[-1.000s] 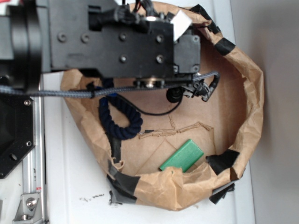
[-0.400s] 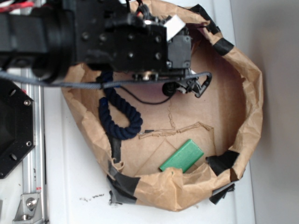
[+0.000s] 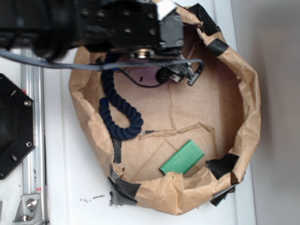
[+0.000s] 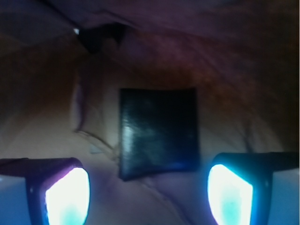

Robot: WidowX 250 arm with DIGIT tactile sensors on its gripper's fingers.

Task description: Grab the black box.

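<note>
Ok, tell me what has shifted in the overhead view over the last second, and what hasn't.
The black robot arm has slid toward the top edge of the overhead picture and a little left, uncovering more of the brown paper bag's floor. Nothing was grasped or released. In the wrist view the hand is open, with the glossy black box lying ahead of it. The flat green block and dark blue rope stayed put.

- The white tabletop (image 3: 70, 187) carries everything.
- A brown paper bag (image 3: 253, 93), rolled down into a shallow tub and patched with black tape, sits on it and fills most of the exterior view.
- A black octagonal plate with screws (image 3: 14, 126) lies flat at the left edge, beside a metal rail (image 3: 32, 187).
- Small dark crumbs (image 3: 91, 198) are scattered near the bag's lower left corner.
</note>
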